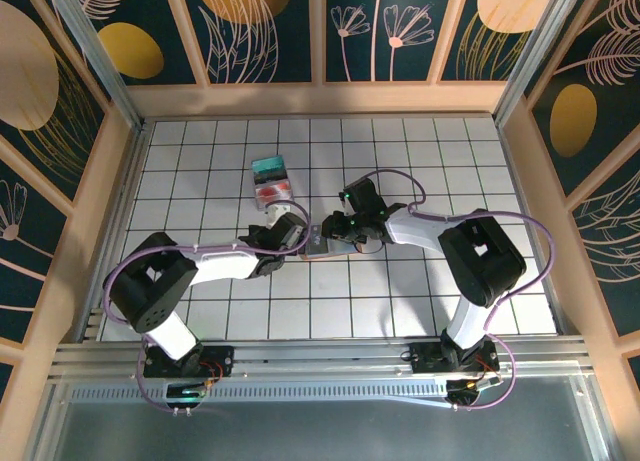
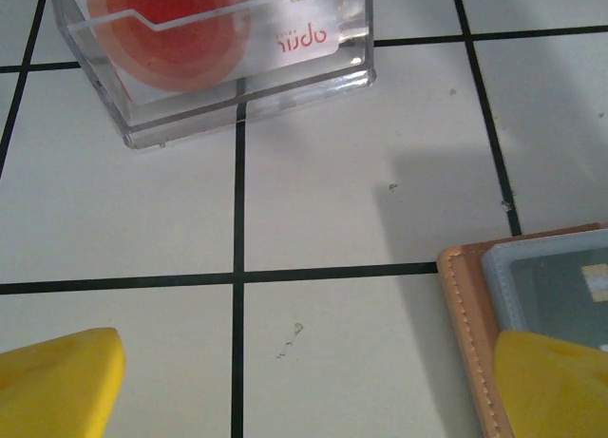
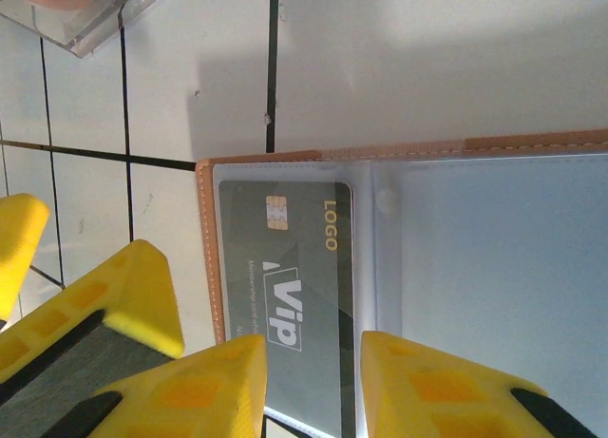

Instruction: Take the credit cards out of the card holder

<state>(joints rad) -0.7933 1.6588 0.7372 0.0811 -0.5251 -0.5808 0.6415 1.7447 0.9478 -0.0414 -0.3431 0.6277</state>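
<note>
White tiled table (image 1: 420, 161) crossed by thin black grid lines, pale wooden rails (image 1: 320, 101) around its edges, clear plastic box (image 2: 237, 86) standing toward the far middle, tan card holder (image 3: 456, 267) lying open and flat just nearer, pockets up, apart from the box.

Left fingers (image 2: 57, 381) spread wide, right fingers (image 3: 199, 390) narrowly apart, both reaching inward, nearly meeting.

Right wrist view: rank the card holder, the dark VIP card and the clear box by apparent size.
1. card holder, cut off by the frame
2. dark VIP card
3. clear box, unsure: just its corner is in frame
</note>
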